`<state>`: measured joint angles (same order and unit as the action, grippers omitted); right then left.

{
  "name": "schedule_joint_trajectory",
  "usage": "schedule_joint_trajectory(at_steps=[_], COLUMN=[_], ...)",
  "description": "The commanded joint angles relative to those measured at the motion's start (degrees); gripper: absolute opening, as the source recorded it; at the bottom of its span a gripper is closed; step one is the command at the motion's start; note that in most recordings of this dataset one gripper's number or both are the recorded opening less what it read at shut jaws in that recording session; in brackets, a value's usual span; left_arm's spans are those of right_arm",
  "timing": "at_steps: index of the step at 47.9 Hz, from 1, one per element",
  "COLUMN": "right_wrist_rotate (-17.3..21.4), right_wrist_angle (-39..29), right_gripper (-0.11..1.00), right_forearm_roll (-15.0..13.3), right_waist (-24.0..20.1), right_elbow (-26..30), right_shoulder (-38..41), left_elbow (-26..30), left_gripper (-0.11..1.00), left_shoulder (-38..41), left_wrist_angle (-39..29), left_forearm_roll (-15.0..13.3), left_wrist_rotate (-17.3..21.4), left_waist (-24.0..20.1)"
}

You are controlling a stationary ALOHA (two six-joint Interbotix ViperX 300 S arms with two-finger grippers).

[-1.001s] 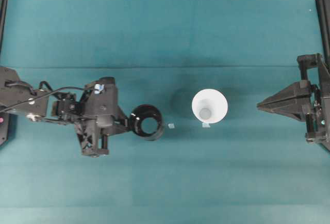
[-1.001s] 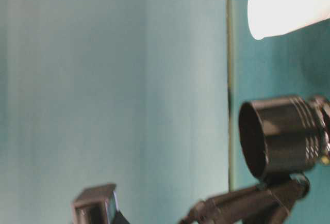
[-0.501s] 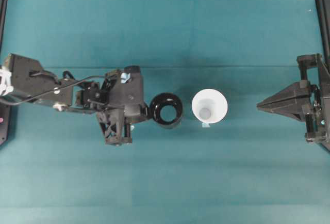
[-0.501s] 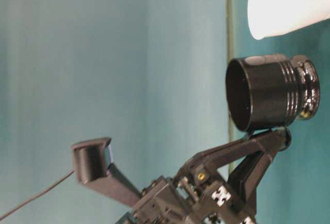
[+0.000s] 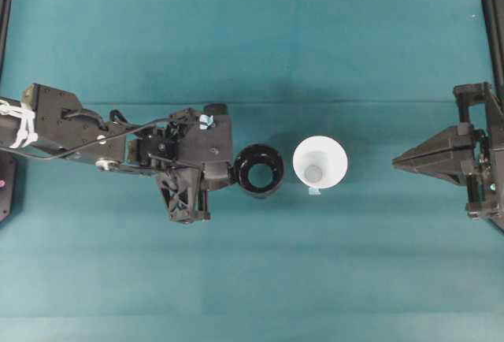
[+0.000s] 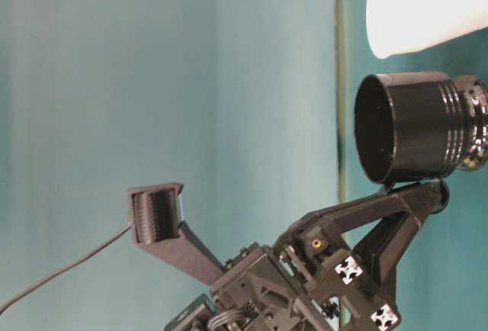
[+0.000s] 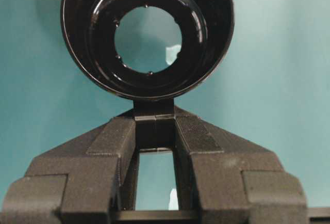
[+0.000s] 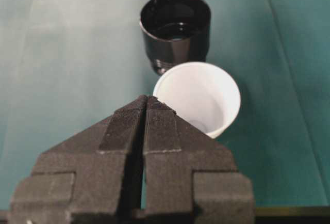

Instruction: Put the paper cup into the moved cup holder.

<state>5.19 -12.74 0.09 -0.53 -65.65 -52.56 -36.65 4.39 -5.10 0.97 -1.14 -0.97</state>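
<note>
The black cup holder (image 5: 259,170) is held just left of the white paper cup (image 5: 320,163), just above the teal table. My left gripper (image 5: 235,172) is shut on the holder's small side handle. From the left wrist, the holder (image 7: 147,33) is a black ring straight ahead of my left gripper (image 7: 154,115), and its handle sits pinched between the two pads. In the table-level view, the holder (image 6: 415,126) hangs just below the paper cup (image 6: 423,7). My right gripper (image 5: 396,161) stands shut and empty, well right of the cup; its wrist view shows the cup (image 8: 198,97) and holder (image 8: 175,25) beyond my right gripper (image 8: 147,99).
A small pale tape mark (image 5: 315,191) lies on the cloth by the cup's front edge. Black frame rails (image 5: 492,31) run along the left and right table edges. Open teal cloth lies in front of and behind the two objects.
My left arm has carried the cup holder to the right, from mid-left of the table to right beside the paper cup. The right arm and the cup have not moved.
</note>
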Motion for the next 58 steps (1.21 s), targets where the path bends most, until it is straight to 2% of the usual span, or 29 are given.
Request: schedule_joint_trajectory(at_steps=[1, 19, 58], right_wrist_rotate=[0.35, 0.35, 0.35], right_wrist_angle=[0.26, 0.26, -0.18], right_gripper=[-0.05, -0.05, -0.05], right_forearm_roll=[0.18, 0.18, 0.18], right_waist=[-0.09, -0.09, -0.18], right_elbow=[1.14, 1.05, 1.14], right_shoulder=[0.35, 0.35, 0.35], left_elbow=[1.49, 1.41, 1.58], left_gripper=[0.18, 0.18, 0.19], left_shoulder=[0.26, 1.93, 2.02], left_wrist_angle=[0.18, -1.32, -1.05], left_forearm_roll=[0.18, 0.18, 0.18], left_wrist_rotate=[0.09, -0.09, -0.97], left_waist=[0.26, 1.67, 0.44])
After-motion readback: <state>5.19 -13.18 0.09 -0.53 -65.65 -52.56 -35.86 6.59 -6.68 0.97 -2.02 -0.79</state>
